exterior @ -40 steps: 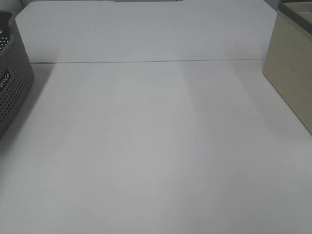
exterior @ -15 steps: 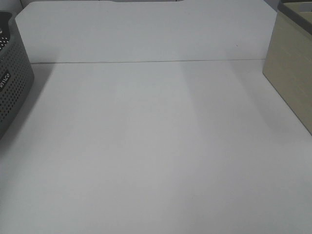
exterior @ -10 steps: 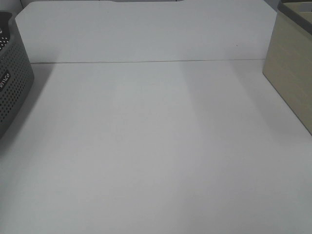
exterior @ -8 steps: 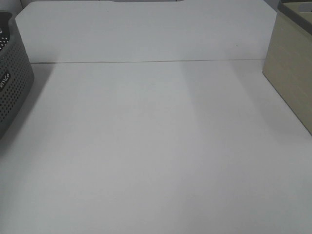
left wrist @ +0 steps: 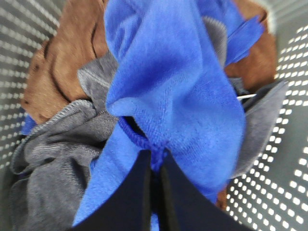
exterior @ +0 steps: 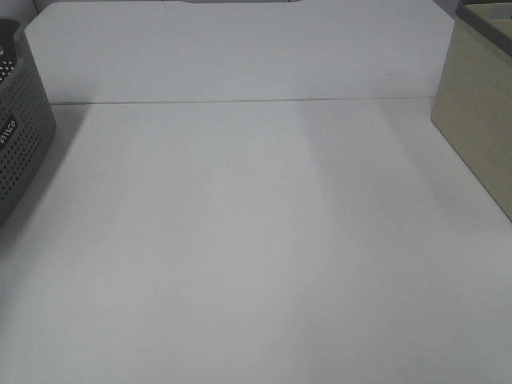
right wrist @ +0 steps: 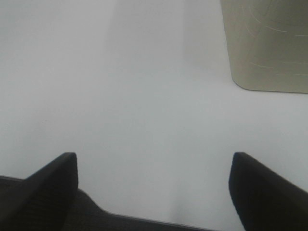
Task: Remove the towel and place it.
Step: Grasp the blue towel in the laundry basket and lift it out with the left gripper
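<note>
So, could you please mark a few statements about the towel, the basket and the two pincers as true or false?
1. The left pincer is shut on the blue towel. True.
2. The blue towel lies spread flat on the table. False: it is bunched up inside the grey perforated basket.
3. The right pincer grips a cloth. False: it is open and empty above the table.
4. A brown cloth and a grey cloth lie in the basket with the towel. True.
</note>
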Robot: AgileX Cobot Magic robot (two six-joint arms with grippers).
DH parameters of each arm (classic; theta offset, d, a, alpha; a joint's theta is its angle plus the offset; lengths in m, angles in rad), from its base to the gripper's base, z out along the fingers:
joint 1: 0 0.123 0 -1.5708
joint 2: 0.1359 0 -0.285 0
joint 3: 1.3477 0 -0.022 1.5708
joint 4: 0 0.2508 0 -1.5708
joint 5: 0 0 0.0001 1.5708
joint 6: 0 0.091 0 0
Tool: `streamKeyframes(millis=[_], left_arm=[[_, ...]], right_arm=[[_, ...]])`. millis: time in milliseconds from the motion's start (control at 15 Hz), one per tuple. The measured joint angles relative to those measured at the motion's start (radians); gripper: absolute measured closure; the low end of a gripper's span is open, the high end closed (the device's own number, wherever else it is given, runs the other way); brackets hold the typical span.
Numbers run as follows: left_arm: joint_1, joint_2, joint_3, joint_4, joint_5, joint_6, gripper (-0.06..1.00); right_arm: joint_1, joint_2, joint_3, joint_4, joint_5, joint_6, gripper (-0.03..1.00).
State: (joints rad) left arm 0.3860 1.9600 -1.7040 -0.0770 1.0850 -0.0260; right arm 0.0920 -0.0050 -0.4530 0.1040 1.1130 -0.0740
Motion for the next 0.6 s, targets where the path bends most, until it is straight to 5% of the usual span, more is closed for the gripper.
streamKeyframes(millis=[600], left_arm=[[0.0, 0.003, 0.0, 0.0, 0.025, 0.0, 0.77]], right_arm=[[0.0, 0.0, 0.0, 0.0, 0.0, 0.0, 0.17]])
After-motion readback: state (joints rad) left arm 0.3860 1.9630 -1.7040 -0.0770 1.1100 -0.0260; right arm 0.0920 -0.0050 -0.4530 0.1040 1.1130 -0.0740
